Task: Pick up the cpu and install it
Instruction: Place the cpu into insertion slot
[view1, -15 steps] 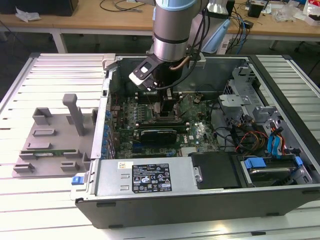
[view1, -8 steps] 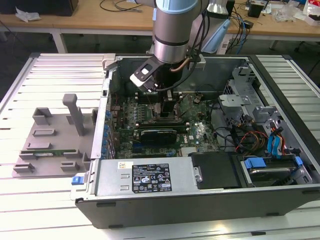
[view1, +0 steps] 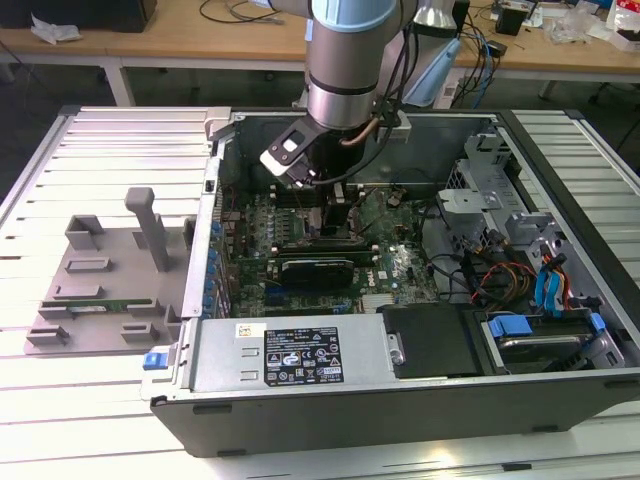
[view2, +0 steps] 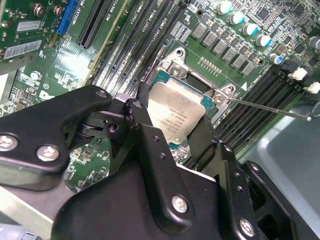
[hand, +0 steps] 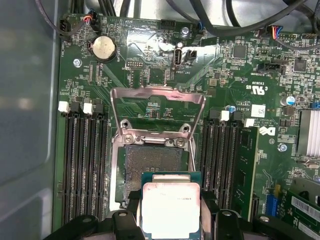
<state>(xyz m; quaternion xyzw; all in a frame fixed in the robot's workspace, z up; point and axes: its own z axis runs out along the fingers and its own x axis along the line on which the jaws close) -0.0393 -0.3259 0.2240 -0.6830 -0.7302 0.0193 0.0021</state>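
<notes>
The cpu (view2: 178, 106) is a flat square chip with a silver-grey metal top, and my gripper (view2: 172, 121) is shut on it, one black finger (view2: 141, 120) on each of two opposite edges. In the first wrist view the cpu (hand: 171, 200) hangs just above the near edge of the open socket (hand: 151, 167), whose pin field lies bare, and the gripper (hand: 171, 212) holds it level. The socket's metal load plate (hand: 157, 106) is flipped up beyond it. In the exterior view the gripper (view1: 335, 205) reaches down into the open computer case (view1: 357, 200), over the green motherboard (view1: 395, 265).
Black memory slots (hand: 80, 165) flank the socket on both sides, with a green stick (hand: 245, 165) seated in one. The thin socket lever (view2: 270, 107) sticks out sideways. A black expansion card (view1: 315, 268), a power supply (view1: 290, 355) and cables (view1: 500, 280) crowd the case; a grey fixture (view1: 100, 270) lies at the exterior view's left.
</notes>
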